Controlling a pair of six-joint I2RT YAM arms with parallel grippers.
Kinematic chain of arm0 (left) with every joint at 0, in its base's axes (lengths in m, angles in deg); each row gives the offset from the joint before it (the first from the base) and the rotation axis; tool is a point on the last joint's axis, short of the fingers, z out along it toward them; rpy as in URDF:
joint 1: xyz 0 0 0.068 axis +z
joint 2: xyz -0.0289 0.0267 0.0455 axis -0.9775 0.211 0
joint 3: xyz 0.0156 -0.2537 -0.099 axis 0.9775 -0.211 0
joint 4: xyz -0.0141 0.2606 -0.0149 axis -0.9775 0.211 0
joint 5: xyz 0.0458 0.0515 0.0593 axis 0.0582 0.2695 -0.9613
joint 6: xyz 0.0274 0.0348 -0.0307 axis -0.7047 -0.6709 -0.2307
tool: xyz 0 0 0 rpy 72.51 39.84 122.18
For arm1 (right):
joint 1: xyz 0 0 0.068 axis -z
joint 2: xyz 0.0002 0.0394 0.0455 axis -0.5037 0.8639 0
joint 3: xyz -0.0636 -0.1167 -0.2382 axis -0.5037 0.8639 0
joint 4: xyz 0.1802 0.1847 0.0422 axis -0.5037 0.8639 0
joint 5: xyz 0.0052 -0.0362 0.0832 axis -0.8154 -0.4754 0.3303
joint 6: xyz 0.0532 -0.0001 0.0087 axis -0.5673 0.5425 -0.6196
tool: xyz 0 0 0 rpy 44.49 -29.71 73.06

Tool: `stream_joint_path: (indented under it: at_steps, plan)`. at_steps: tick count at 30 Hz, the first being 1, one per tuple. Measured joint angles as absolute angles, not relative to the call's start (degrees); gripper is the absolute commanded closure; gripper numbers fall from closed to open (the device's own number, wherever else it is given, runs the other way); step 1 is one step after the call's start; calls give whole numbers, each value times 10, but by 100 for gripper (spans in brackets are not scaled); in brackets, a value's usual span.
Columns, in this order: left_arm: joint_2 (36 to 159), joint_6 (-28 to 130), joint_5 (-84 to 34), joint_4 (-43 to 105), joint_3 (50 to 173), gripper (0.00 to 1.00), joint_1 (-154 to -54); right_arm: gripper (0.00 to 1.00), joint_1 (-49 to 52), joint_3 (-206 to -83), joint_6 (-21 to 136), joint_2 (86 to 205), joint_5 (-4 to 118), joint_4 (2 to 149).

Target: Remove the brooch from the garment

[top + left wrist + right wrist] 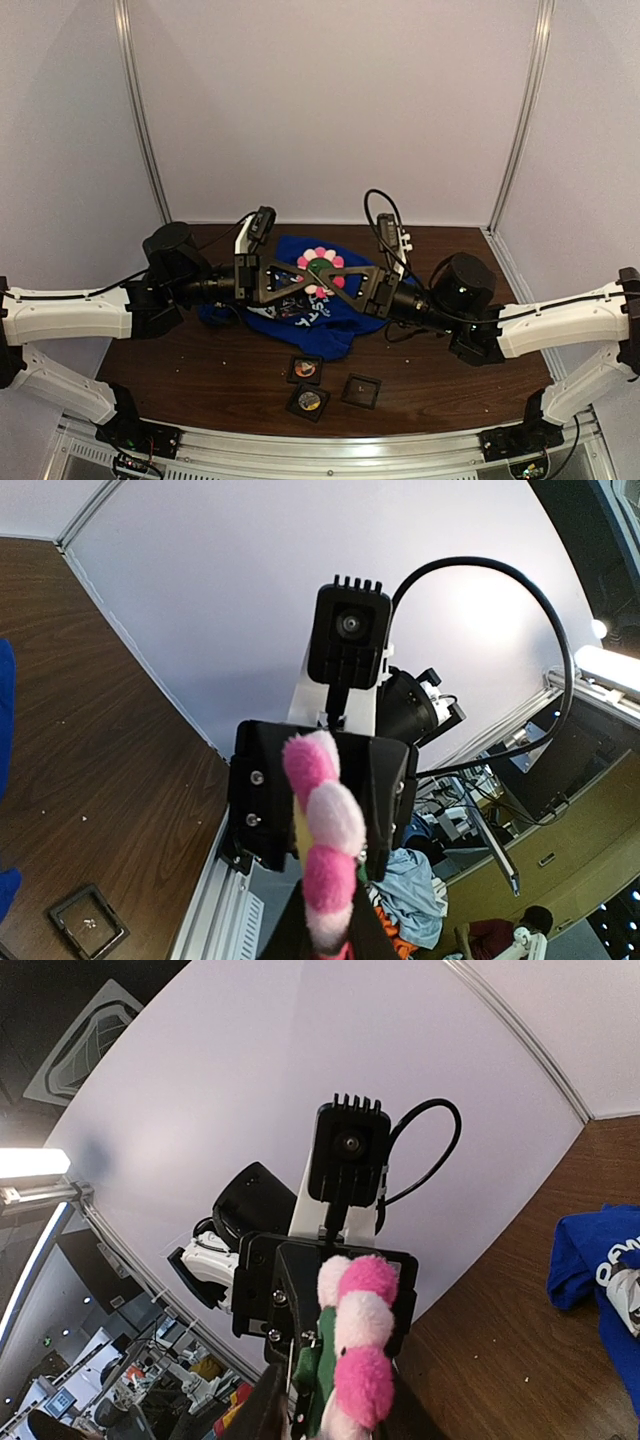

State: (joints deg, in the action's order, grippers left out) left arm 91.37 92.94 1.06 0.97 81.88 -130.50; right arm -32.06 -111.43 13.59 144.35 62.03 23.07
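Garment (340,325): royal-blue T-shirt, crumpled at the centre of the dark wood surface (440,370). White lettering shows on its 7 o'clock side.

Left fingers (290,275) reach in from 9 o'clock and right fingers (350,280) from 3 o'clock. The tips meet over the garment's 12 o'clock half.

Brooch (319,262): a flower of pink and white pom-poms with a green middle, held up between the two sets of tips, above the cloth. In both wrist views it stands edge-on in front of the opposite arm's gripper.

Left fingers look clamped on the brooch's lower edge. Right fingers sit right at the brooch, but I cannot tell whether they grip it or stand apart.

Three small black square trays (360,390) lie toward 6 o'clock of the garment, near each other. Two carry a round item.
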Motion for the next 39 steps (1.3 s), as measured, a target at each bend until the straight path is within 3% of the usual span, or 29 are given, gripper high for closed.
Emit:
stream_joint_path:
  at_steps: [6,13,21,39]
  plan:
    - [914,939,8,2,818,100,-1305,36,-321,-1114,169,1407,622,269]
    - [914,939,6,8,818,100,-1305,25,-321,-1115,215,1375,625,330]
    - [914,932,5,52,818,100,-1305,26,-338,-1156,285,1374,589,455]
    - [914,920,5,98,820,100,-1305,50,-360,-1198,355,1392,525,558]
